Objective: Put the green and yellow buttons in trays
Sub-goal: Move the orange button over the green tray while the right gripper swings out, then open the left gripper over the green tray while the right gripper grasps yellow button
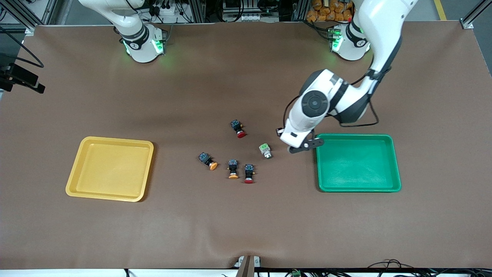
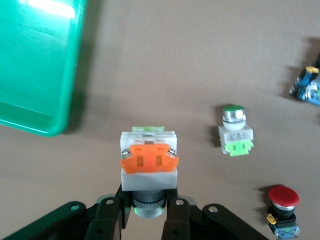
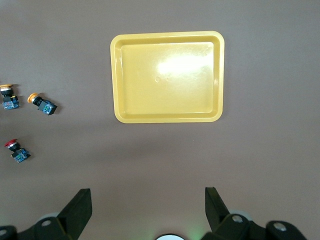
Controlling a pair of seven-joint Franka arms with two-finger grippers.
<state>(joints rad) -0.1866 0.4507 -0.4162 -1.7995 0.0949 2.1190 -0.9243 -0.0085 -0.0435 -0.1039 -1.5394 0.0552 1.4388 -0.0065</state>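
front view: brown-covered bench [image 1: 246, 223]. shallow yellow plastic tray with rounded corners [image 1: 80, 173] toward the right arm's end; matching green plastic tray [image 1: 392, 165] toward the left arm's end. both trays hold nothing. between them, loose on the bench: two black-bodied buttons with orange-yellow mushroom caps [image 1: 208, 161] [image 1: 233, 169]; two black-bodied buttons with red caps [image 1: 238, 128] [image 1: 249, 173]; one pale grey square-bodied button with a green face [image 1: 265, 150], lying nearest the green tray. left arm bent at the elbow, forearm angled down, left hand [image 1: 298, 148] low over the bench just beside the green tray's rim. right arm: its base and lowest links show here, and its black gripper at the left edge.

left wrist view: left hand [image 2: 148, 212] clenched on a pale grey-white square-bodied button with an orange face [image 2: 149, 162], fingers [image 2: 176, 215] either side of its round chrome end, body pointing away from the hand. a corner of the green tray's rim [image 2: 70, 90] lies beside it; held button is over bare bench, not over the tray. green-faced button [image 2: 235, 131] and a red-capped button [image 2: 283, 210] rest on the bench nearby.

right wrist view: right hand [image 3: 148, 202] waits high above the bench, fingers [image 3: 80, 210] spread wide, grasping nothing. yellow tray [image 3: 116, 80] below it; the two orange-yellow-capped buttons [image 3: 8, 97] [image 3: 43, 104] and one red-capped button [image 3: 16, 150] at the picture's edge.
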